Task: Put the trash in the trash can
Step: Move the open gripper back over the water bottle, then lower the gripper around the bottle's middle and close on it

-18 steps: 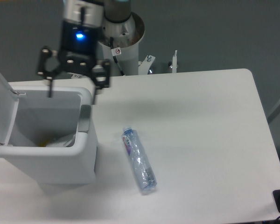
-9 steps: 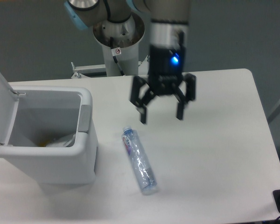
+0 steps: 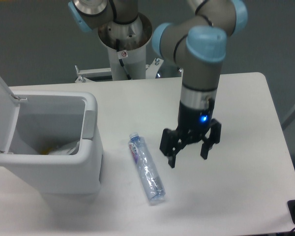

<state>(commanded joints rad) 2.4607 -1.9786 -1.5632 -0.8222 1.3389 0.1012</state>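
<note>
Spanning the whole scene, the white rectangular table point(image 3: 236, 98) carries the large white plastic trash can point(image 3: 64, 172) at its left side, hinged lid point(image 3: 0, 118) flipped up and the mouth open, with something pale and a yellowish scrap lying at the bottom. The grey-and-blue robot arm point(image 3: 201, 64) has swung away from above the bin over the last second, crossed the table and dropped lower, so its black two-finger gripper point(image 3: 189, 152) now hangs just right of the crushed clear plastic bottle with the blue-and-red label point(image 3: 146, 169), fingers spread and holding nothing. That swing suggests one drop-off is done and the bottle is the next pick. The bottle lies flat and diagonal, just beside the bin's right wall but apart from it. Bare tabletop surrounds it on the right and below, well clear of the table edges.
</note>
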